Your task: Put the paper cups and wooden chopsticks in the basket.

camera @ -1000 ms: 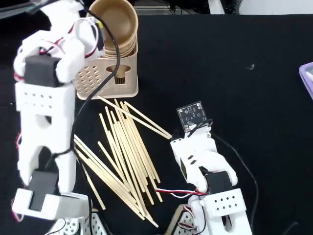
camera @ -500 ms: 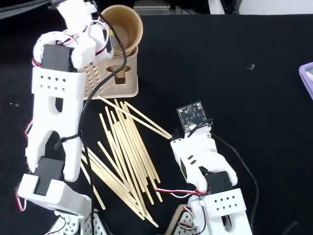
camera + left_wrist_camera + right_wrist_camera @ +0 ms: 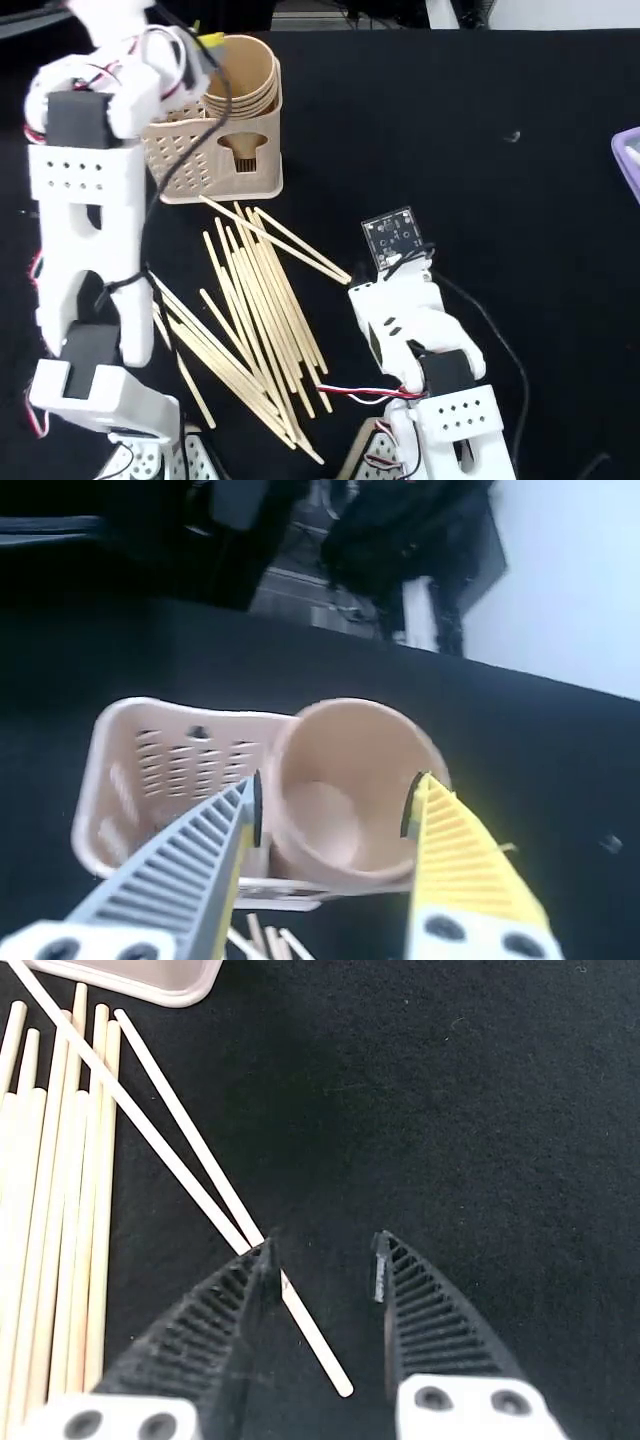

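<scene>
A beige basket (image 3: 215,160) stands at the back left and holds a stack of paper cups (image 3: 243,75). My left gripper (image 3: 205,50) hovers at the stack's rim. In the left wrist view its grey and yellow fingers (image 3: 450,850) stand wide apart, open (image 3: 332,802), on either side of the top cup (image 3: 340,810), with the basket (image 3: 150,770) beside it. Several wooden chopsticks (image 3: 250,310) lie fanned on the black table in front of the basket. My right gripper (image 3: 322,1255) rests low and open over the tip of one chopstick (image 3: 200,1175), with the others (image 3: 60,1210) alongside.
A purple container (image 3: 628,155) pokes in at the right edge. The right arm's body (image 3: 420,340) stands to the right of the chopsticks, the left arm's (image 3: 85,250) to their left. A corner of the basket (image 3: 130,975) shows in the right wrist view.
The cup held tilted above the basket now sits nested in the stack. The left arm has shifted slightly to the left. The right arm has not moved.
</scene>
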